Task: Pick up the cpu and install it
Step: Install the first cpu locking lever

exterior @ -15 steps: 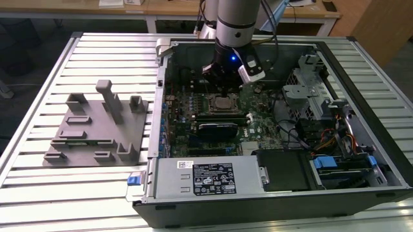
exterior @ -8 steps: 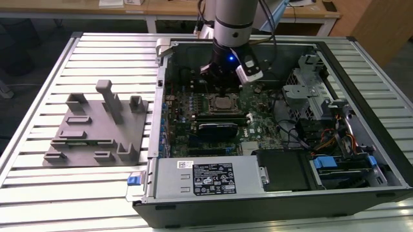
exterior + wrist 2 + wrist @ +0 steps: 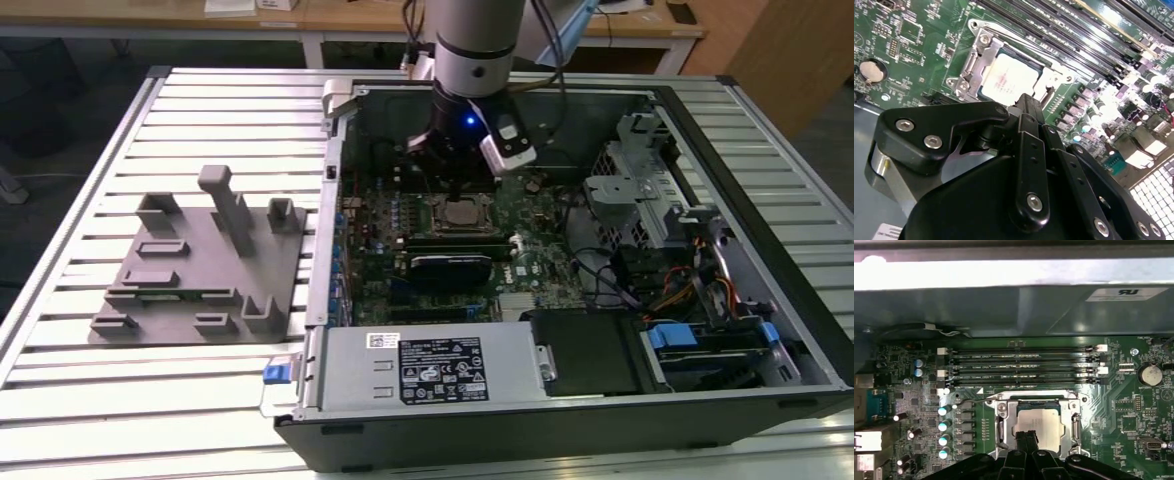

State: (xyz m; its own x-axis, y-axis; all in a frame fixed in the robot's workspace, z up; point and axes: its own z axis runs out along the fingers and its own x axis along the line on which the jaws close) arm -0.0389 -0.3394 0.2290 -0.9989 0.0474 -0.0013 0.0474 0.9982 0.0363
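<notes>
While the cpu [image 3: 1041,424] lies flat within the open socket frame [image 3: 1004,424], the hand [image 3: 1026,435] hangs right over its edge, fingers [image 3: 1020,440] pressed together and gripping nothing; I'd reckon the care here is keeping the cpu square, never forced.

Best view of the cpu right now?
Second wrist view: the cpu sits large in its socket frame, the hand hiding one edge. First wrist view shows it farther off, part-covered. Exterior view shows a small square under the arm.

Hand [image 3: 1026,435] over cpu [image 3: 1047,423] in socket [image 3: 1074,421]
</notes>
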